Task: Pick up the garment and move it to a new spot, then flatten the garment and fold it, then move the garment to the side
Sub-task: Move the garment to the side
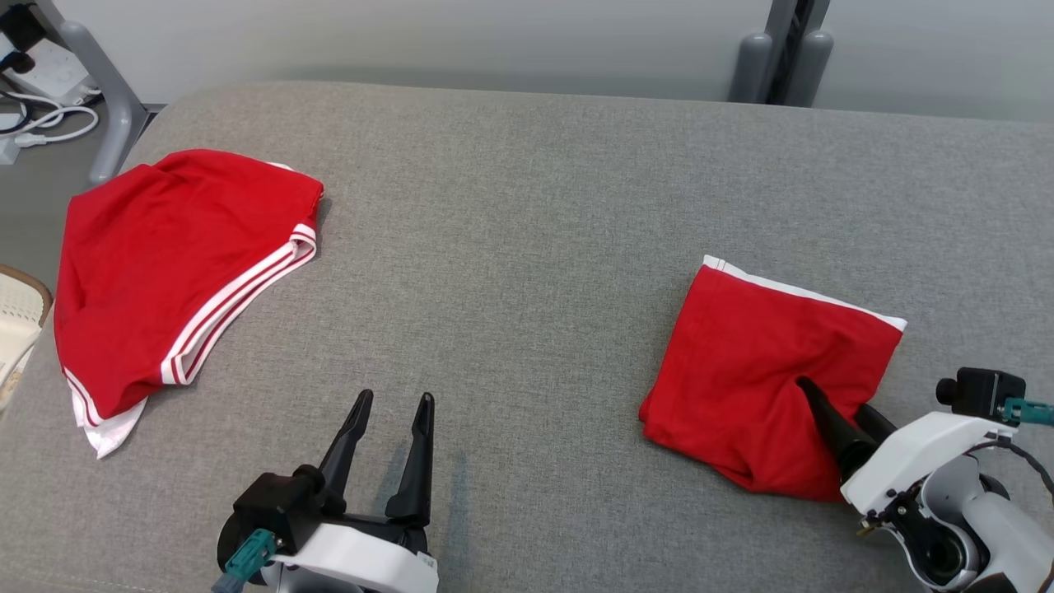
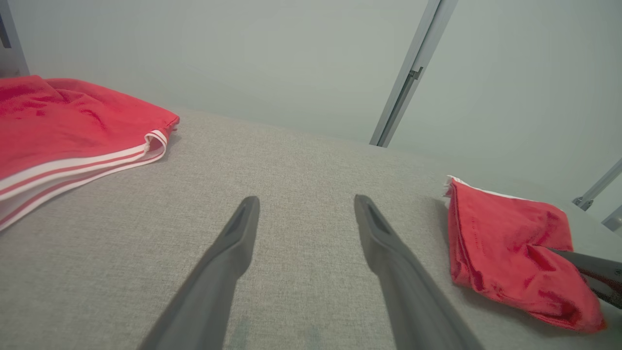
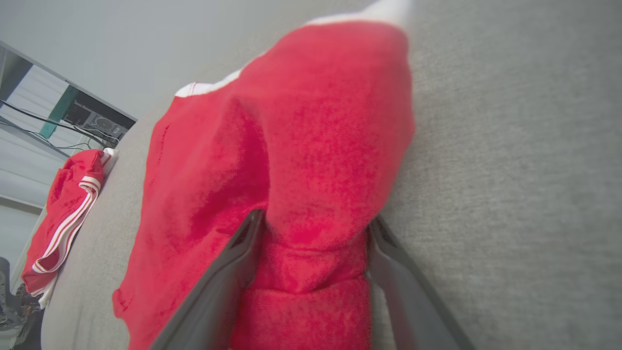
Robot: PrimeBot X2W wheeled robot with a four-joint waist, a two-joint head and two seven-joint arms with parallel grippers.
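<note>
A folded red garment (image 1: 741, 371) (image 2: 500, 233) with a white hem lies on the right of the grey padded table (image 1: 527, 247). My right gripper (image 1: 830, 395) (image 3: 316, 218) is at its near right corner, jaws open. A bunched fold of the red cloth (image 3: 316, 121) sits between the two fingers, and one fingertip is tucked under the fabric. My left gripper (image 1: 395, 397) (image 2: 306, 199) stands open over bare table at the near middle, holding nothing. A dark finger (image 2: 593, 267) of the right gripper also shows in the left wrist view.
A second red garment (image 1: 165, 255) (image 2: 58, 116) (image 3: 68, 194) with white stripes lies loosely folded at the table's far left. Off the left edge are a pale woven basket (image 1: 16, 313), cables (image 1: 49, 123) and a grey metal leg (image 1: 107, 99). A post (image 1: 778, 58) stands behind the table.
</note>
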